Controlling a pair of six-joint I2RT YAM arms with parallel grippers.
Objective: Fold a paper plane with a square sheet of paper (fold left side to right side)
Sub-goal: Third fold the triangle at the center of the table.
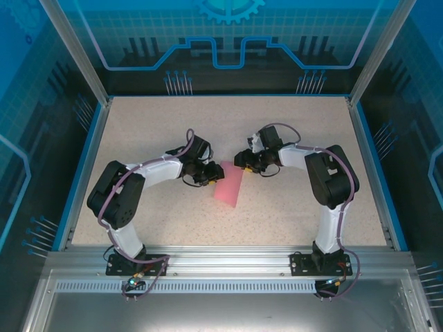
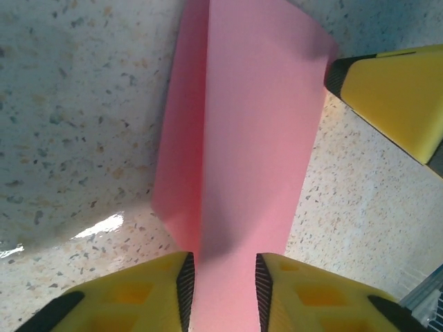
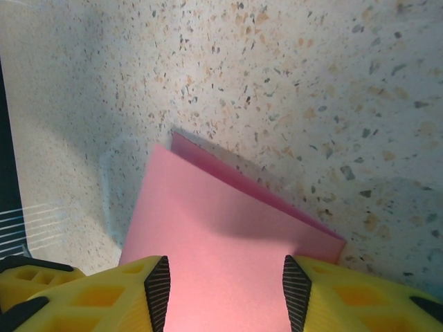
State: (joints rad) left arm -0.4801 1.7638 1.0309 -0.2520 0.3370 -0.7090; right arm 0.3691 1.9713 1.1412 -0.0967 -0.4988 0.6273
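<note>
The sheet of paper (image 1: 229,187) lies folded into a narrow pink strip on the speckled table (image 1: 297,124), between my two grippers. From above, its long axis runs away from my bases, with the far end leaning slightly right.

The paper is smooth, plain and matte. The table is pale and grainy with dark flecks.

My left gripper (image 2: 223,280) has the strip running up between its ribbed black pads (image 2: 185,283). The gap is narrow, and I cannot tell whether they pinch the paper. This wrist view alone shows a straight lengthwise edge, with the layer to its left in shade.

My right gripper (image 3: 225,283) stands with its jaws apart over the strip's end. Here two layers show, a darker sliver peeking past the upper one's far edge.
</note>
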